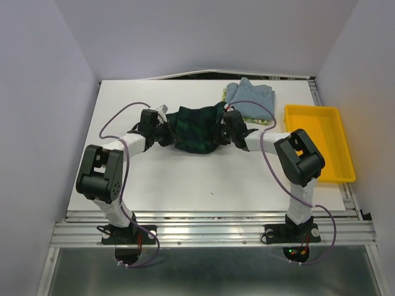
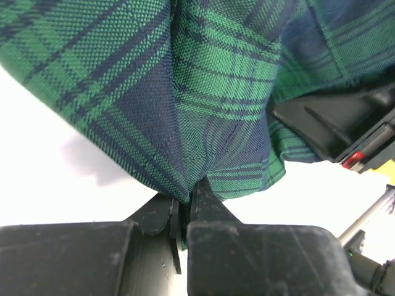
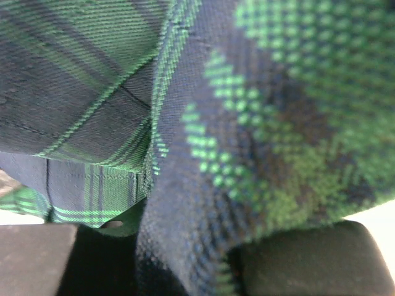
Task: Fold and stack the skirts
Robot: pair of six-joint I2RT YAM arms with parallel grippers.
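White worktop [image 1: 185, 185], yellow tray [image 1: 321, 143] at right, plaid skirt [image 1: 196, 126] hung between both arms.
Left tool [image 2: 185, 206] pinched shut on it; right tool [image 1: 225, 126] probably likewise, fingers buried.

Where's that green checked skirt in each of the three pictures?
Top external: plaid skirt at centre, strung between left gripper and right gripper.
Left wrist: plaid skirt fills the top; left gripper pinches its edge at bottom centre.
Right wrist: plaid skirt, blurred, covers almost the whole frame.
Shared landmark: the white table, visible beside the cloth in all three.
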